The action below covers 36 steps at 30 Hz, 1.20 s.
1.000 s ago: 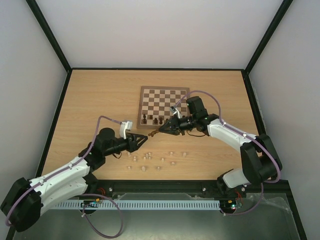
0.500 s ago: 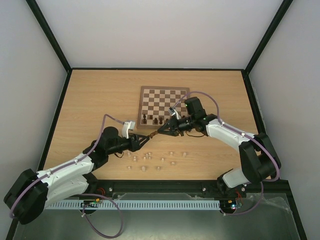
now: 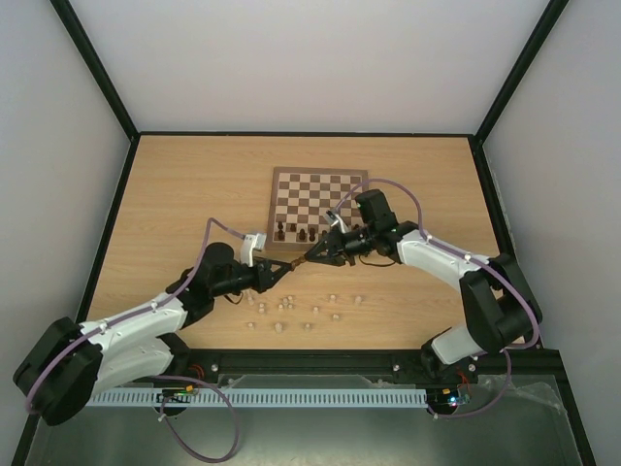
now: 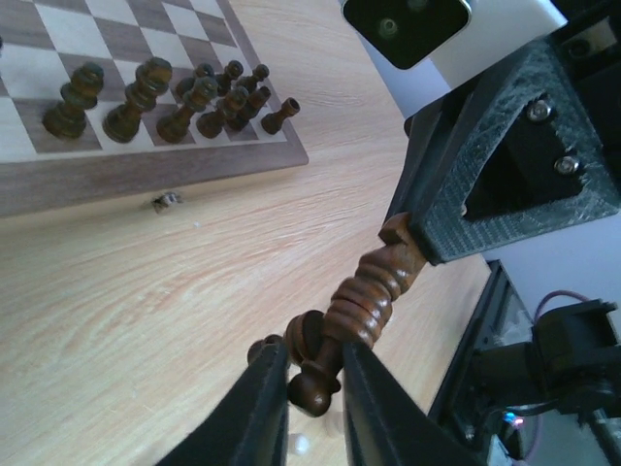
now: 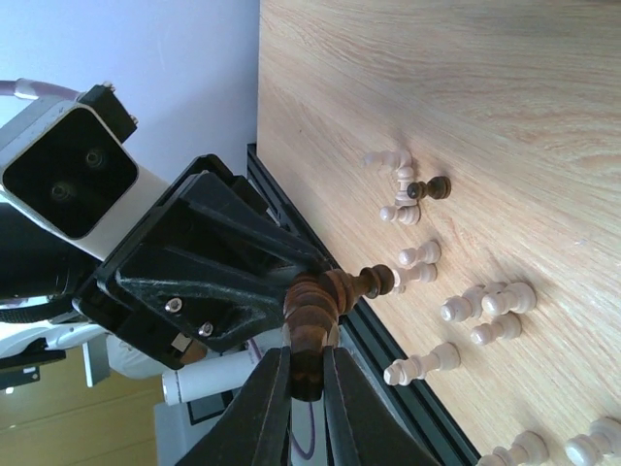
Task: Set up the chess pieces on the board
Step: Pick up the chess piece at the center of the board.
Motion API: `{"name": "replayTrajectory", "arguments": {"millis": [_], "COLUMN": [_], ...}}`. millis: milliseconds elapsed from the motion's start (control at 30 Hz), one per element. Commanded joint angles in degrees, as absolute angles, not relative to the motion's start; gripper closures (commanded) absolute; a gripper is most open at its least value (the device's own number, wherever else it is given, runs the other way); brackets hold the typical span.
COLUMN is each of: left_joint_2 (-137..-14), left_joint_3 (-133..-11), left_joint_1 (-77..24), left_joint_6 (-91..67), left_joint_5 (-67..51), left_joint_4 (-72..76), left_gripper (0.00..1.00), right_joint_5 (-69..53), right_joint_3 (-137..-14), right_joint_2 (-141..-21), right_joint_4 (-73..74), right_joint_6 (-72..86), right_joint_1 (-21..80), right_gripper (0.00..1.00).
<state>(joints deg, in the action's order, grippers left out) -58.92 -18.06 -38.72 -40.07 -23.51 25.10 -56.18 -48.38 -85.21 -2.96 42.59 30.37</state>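
Note:
One dark brown chess piece hangs in the air between both grippers, just in front of the board's near edge. My right gripper is shut on its thick base end. My left gripper is closed round its thin top end, with the ringed body showing between the two grippers. The board holds a row of dark pieces on its near rank, seen also in the left wrist view. Pale pieces lie loose on the table.
A small dark object lies on the table just off the board's frame. A dark pawn lies among the pale pieces. The table's near edge with its black rail runs in front of the pale pieces.
My left gripper has moved right and forward to meet the right gripper and now closes round the top of the dark piece. The right gripper shifted slightly left with the piece.

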Motion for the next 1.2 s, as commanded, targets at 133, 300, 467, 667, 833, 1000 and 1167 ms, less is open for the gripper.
{"name": "replayTrajectory", "arguments": {"millis": [133, 300, 467, 667, 833, 1000, 1167], "left_joint_2": [-59.75, -56.55, -52.18, -49.62, -51.16, -50.47, -52.68], "left_joint_3": [-20.32, -20.3, -21.53, -25.74, -26.95, -25.57, -28.04], "left_joint_1": [-39.14, -39.03, -39.02, -38.73, -38.33, -38.03, -35.18], "left_joint_6": [-39.56, -38.76, -37.48, -35.41, -34.54, -34.28, -32.18], "left_joint_5": [-24.19, -22.75, -19.75, -14.37, -15.01, -16.24, -11.7], "left_joint_4": [26.62, 22.01, 12.89, 1.43, 0.32, 2.24, -6.26], "left_gripper": [0.93, 0.94, 0.94, 0.94, 0.93, 0.91, 0.87], "right_joint_5": [-57.48, -55.35, -46.52, -33.52, -31.25, -32.94, -30.03], "right_joint_3": [-50.18, -50.25, -52.84, -57.88, -60.38, -59.78, -60.2], "right_joint_2": [-86.58, -86.53, -85.85, -85.77, -87.41, -85.49, -84.65], "right_joint_4": [-2.68, -0.6, 7.64, 15.27, 17.01, 16.12, 19.4], "right_joint_6": [41.23, 39.67, 34.48, 31.27, 31.36, 32.34, 30.91], "right_joint_1": [30.68, 30.67, 30.67, 32.61, 34.62, 34.98, 34.94], "right_gripper": [0.9, 0.91, 0.91, 0.9, 0.91, 0.91, 0.91]}}
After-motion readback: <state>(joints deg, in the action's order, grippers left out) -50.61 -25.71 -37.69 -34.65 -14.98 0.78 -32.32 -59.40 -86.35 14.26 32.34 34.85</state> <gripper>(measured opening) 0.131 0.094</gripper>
